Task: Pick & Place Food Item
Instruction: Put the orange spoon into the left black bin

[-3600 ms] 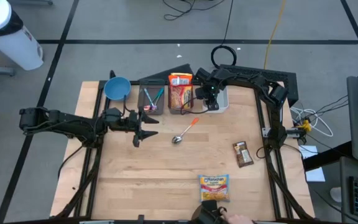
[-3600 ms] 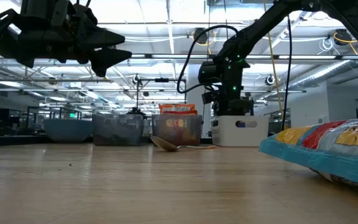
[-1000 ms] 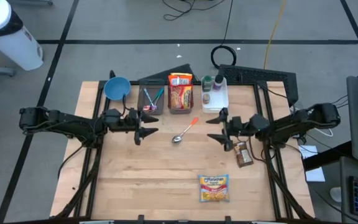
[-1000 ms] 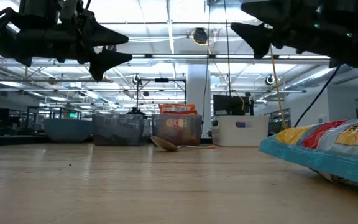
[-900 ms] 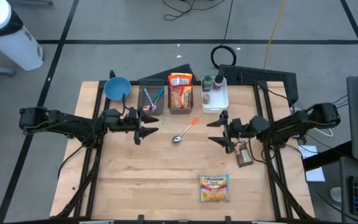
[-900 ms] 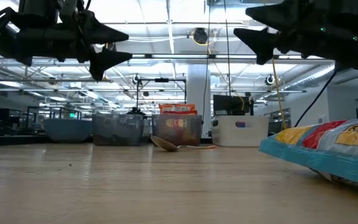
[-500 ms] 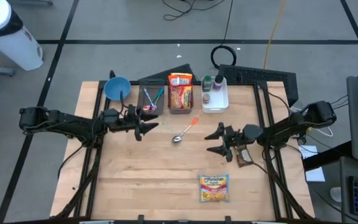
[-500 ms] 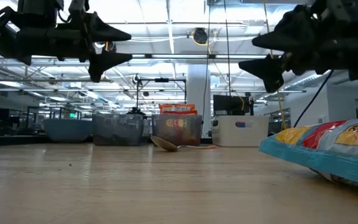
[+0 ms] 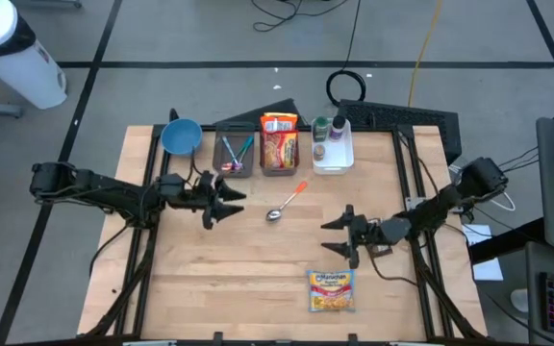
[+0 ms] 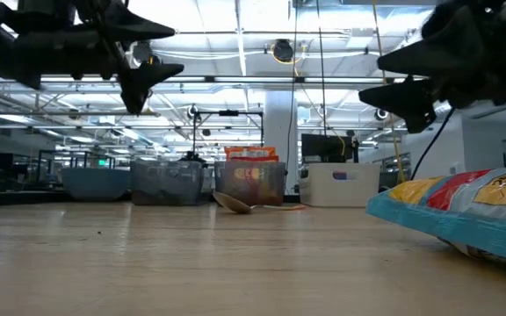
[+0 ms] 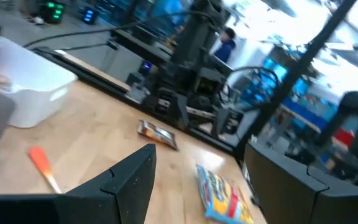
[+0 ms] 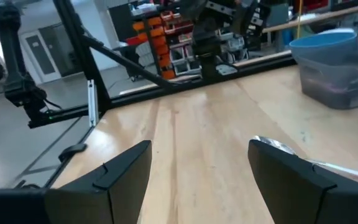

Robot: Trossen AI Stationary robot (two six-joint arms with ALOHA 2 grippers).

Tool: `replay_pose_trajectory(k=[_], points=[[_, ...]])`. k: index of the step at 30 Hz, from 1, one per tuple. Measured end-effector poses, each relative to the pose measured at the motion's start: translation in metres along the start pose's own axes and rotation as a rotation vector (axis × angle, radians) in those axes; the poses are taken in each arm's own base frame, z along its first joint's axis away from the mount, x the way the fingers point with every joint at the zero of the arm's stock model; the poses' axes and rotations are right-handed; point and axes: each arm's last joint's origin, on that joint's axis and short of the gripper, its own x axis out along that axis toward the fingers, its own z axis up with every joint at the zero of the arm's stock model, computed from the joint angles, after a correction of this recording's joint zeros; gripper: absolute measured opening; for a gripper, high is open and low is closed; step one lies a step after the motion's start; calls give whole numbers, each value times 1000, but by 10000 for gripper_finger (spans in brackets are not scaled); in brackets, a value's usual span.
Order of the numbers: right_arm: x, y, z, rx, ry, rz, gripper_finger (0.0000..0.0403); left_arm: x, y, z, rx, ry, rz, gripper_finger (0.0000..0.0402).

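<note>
Yellow noodle packet [image 9: 332, 289] just beside right jaws

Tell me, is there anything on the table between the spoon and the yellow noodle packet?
No. In the high view, only bare wood lies between the spoon and the noodle packet. The right gripper, open, hangs just off to one side of that stretch.
</note>
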Motion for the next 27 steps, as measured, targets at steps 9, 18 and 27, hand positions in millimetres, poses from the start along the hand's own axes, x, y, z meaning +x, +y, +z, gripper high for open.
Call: replay_pose_trajectory(k=[9,18,27], points=[[0,16,-4,-58,-22,-15,260,1,-17,-20,156,98,18,255],[-9,6,34,-197,-82,-69,260,-3,-12,-36,241,260,112,255],[-40,-31,51,-212,140,-247,260,-1,-7,-29,468,333,305,255]])
